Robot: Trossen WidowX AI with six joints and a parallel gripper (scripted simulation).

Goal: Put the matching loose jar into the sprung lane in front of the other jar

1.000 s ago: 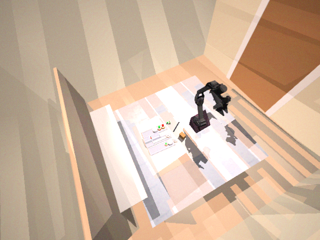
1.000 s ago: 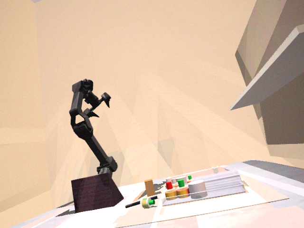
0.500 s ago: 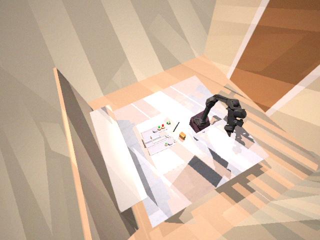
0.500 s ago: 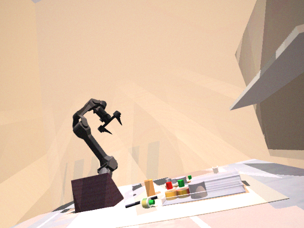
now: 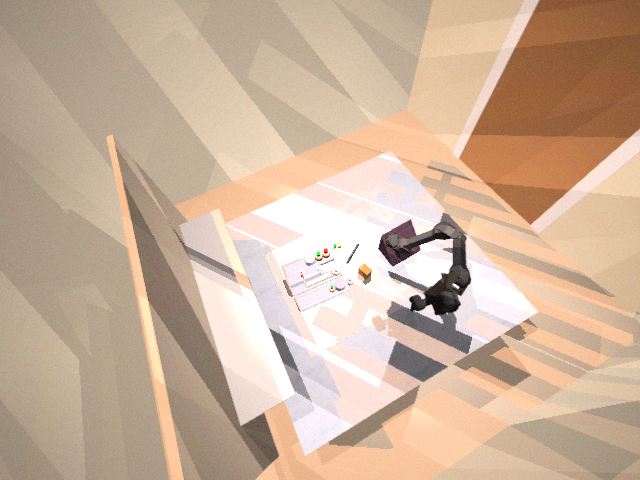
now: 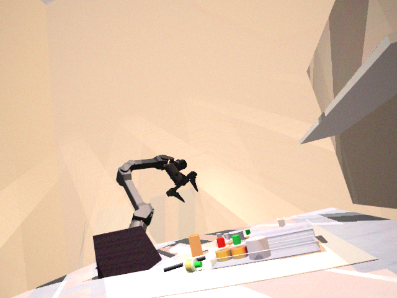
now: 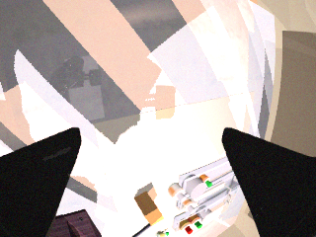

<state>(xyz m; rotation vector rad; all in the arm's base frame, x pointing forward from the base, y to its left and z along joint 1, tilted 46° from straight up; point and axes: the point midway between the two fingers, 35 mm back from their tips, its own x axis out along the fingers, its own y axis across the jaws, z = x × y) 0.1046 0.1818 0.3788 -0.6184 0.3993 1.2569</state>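
Observation:
My gripper [image 6: 191,196] [image 7: 152,134] is open and empty, high above the table and well away from the jars. The clear lane rack [image 5: 320,299] [image 6: 288,238] holds several jars. A small pale jar [image 5: 336,271] [image 7: 187,202] is at the front end of the middle lane. Another pale jar with an orange part [image 5: 349,281] [image 7: 174,190] stands by the front of the near-side lane. A yellow jar with a green lid [image 5: 337,245] [image 6: 190,265] [image 7: 162,233] lies on its side outside the rack. Labels and the pusher plate are too small to tell.
A red-lidded jar [image 5: 325,252] [image 6: 223,253], a green-lidded jar [image 5: 318,255] [image 6: 239,251] and a wide pale cylinder [image 5: 309,259] [image 6: 258,248] are in the far lane. An orange block [image 5: 364,272] [image 6: 195,245] and a dark pen [image 5: 353,253] lie between rack and arm base. A shelf [image 6: 358,92] overhangs.

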